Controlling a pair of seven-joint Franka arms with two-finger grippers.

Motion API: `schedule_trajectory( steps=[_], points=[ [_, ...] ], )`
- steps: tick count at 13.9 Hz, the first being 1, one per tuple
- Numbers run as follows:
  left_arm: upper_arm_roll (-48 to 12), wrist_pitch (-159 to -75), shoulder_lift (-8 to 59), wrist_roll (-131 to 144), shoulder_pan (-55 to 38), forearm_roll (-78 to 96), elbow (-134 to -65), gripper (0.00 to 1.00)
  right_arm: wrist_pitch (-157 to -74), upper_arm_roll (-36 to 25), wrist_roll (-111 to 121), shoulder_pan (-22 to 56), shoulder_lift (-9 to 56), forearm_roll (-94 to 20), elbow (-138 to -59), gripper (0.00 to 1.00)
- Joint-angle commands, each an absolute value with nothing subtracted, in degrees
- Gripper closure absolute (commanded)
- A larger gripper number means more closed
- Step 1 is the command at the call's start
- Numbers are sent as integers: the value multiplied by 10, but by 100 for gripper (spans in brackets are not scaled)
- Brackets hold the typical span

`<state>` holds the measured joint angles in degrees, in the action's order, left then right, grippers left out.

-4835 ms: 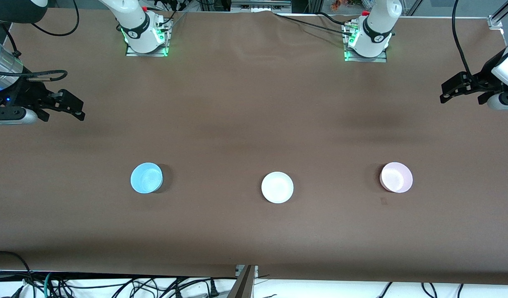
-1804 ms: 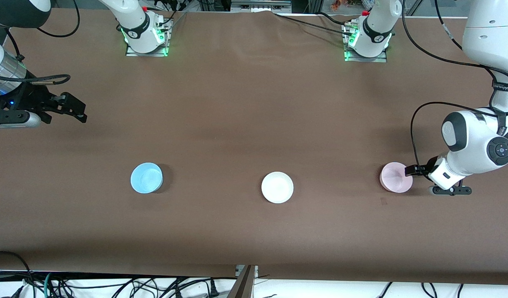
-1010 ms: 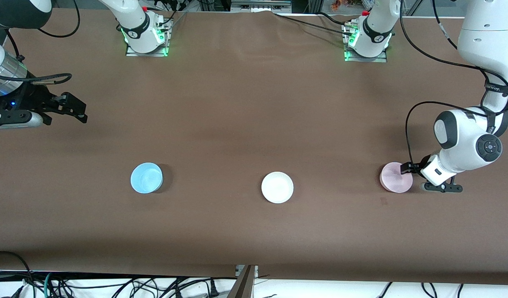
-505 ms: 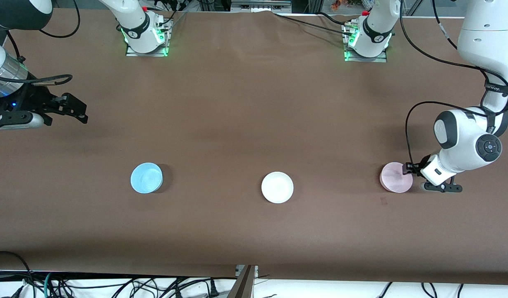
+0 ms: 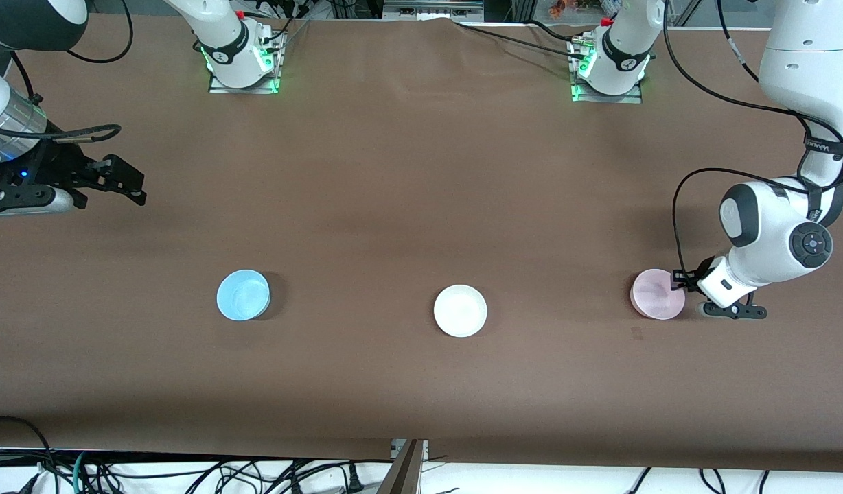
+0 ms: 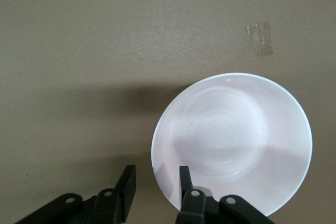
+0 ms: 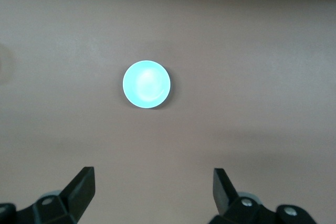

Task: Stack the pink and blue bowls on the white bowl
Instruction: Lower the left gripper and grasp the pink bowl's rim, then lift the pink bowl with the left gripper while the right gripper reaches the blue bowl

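The pink bowl (image 5: 657, 293) rim is being straddled, not clamped, by the left gripper (image 6: 155, 187); the right gripper (image 7: 153, 188) is being held open, waiting.

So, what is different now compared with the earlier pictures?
The left gripper came from the left arm's end of the table down to the pink bowl, and its fingers now straddle the bowl's rim, one inside, one outside. The bowl has not been lifted. The right gripper waits open; the blue bowl and white bowl stayed put.
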<state>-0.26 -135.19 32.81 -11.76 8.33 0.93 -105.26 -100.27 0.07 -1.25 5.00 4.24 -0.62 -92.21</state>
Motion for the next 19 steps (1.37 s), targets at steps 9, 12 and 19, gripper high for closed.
schedule_trajectory(
  steps=[9,12,19],
  points=[
    [-6,-1361,316,-133,81,16,-1065,87,-1004,0,-2,50,48,-15,-920,1],
    [-6,-1361,317,-133,81,16,-1064,95,-1004,0,1,49,67,-11,-920,1],
    [-6,-1363,316,-131,81,17,-1059,100,-1005,0,-8,58,99,-8,-921,1]
  ],
)
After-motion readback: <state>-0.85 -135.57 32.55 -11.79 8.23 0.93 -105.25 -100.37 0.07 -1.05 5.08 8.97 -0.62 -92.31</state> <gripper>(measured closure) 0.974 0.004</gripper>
